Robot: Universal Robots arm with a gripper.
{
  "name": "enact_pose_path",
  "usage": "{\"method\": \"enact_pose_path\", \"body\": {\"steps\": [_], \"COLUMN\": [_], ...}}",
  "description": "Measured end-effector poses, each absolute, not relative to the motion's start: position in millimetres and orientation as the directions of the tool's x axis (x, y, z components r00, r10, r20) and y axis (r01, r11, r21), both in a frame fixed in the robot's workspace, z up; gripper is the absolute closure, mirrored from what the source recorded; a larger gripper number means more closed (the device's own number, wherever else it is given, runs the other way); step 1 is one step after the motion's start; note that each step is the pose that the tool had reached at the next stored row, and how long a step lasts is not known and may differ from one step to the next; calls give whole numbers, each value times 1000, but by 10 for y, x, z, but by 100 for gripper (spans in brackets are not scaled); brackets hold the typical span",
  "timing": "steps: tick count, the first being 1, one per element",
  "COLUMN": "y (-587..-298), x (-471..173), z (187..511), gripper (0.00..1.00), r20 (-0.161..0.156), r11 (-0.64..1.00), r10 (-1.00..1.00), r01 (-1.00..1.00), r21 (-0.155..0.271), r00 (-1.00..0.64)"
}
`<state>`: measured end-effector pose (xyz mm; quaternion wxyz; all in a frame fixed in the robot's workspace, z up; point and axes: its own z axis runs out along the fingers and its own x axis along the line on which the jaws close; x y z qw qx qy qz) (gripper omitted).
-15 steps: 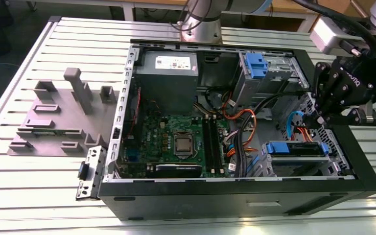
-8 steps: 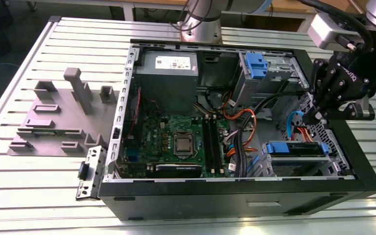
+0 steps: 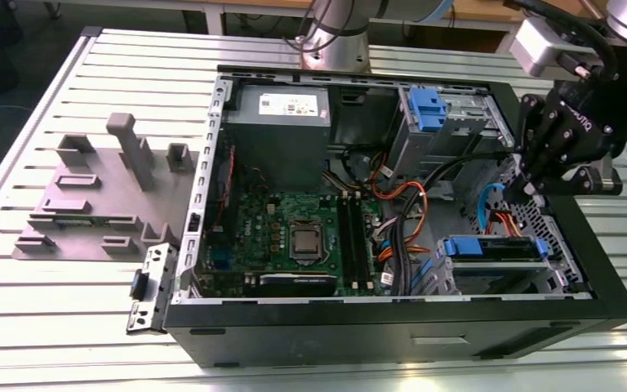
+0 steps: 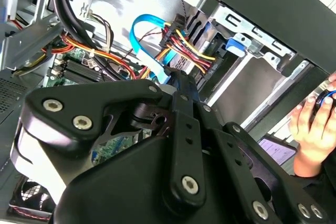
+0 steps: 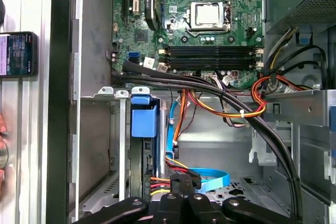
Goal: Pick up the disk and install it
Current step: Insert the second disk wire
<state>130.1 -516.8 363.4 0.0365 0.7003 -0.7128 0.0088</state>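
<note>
- The disk (image 3: 493, 250) sits in the drive cage at the corner of the open computer case (image 3: 401, 327), on the exterior view's right and close to the camera
- The tool (image 3: 531, 189) hangs just above and behind that cage, over the case's edge on the exterior view's right; it is near the disk but apart from it
- In the first wrist view the tool (image 5: 181, 205) is over a bundle of red, yellow and black wires, with the disk (image 5: 143, 121) a little way off beside a light blue flat cable (image 5: 210, 178)
- The tool is closed, and nothing can be seen in its hold
- The disk shows a blue plastic carrier front and a silver-grey body below it, standing on edge in the cage
- A smaller blue clip (image 3: 428, 110) sits in the upper bay, well apart from the disk
- The motherboard (image 3: 291, 233) fills the case floor, with a grey power supply (image 3: 281, 106) behind it
- The case rests on a slatted metal bench (image 3: 74, 310), beside a grey moulded fixture (image 3: 95, 196)
- A person's hand (image 4: 315, 124) appears outside the case in the second wrist view
</note>
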Motion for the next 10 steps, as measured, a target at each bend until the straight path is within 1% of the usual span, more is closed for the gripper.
{"method": "enact_pose_path", "body": {"steps": [10], "y": [-5109], "x": [1301], "z": [3760], "gripper": [89], "r20": [79], "r11": [20], "r10": [-997], "r01": [-999], "r21": [39], "r00": [-16]}}
